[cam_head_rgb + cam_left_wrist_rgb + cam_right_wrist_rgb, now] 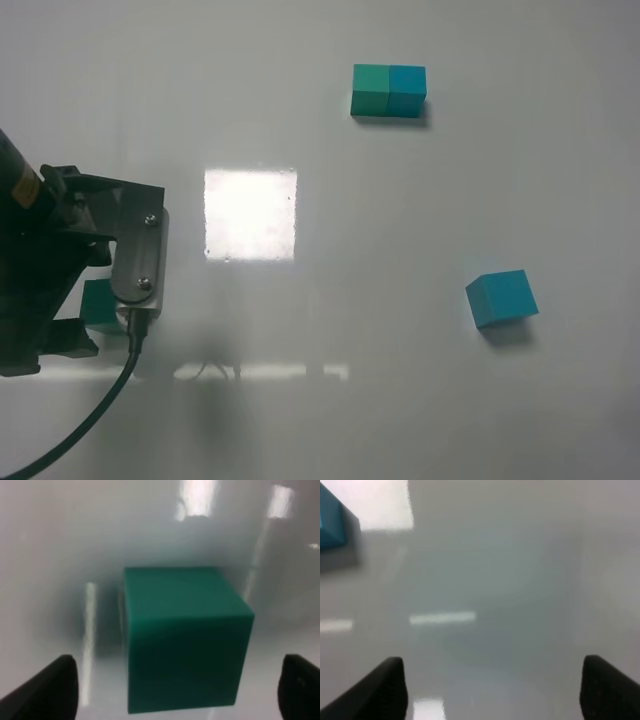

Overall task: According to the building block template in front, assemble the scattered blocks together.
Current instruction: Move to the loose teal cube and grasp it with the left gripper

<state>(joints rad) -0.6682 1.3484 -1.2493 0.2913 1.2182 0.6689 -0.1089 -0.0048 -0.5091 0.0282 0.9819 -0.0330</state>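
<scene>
On the left, our left pincer [177, 684] stands open astride the green block [185, 635], with a finger on each side and a gap showing on both. The block sits on the tabletop [300, 430], not lifted. It looks slightly off-centre between the fingers, so we judge that one finger may touch first on closing. That could push the cube along the glossy surface or twist it out of square. A skewed grip could then tilt it on the lift and spoil the later join.

Further along, at the far side, the template [388, 90] lies as a green-and-blue bar, well apart from both loose cubes. A carried block swung wide could knock it.

To the right, the blue block [502, 298] rests alone. Our right pincer [495, 685] is open over bare tabletop, holding nothing, with the blue block off to one side. A hasty reach might shove it away.
</scene>
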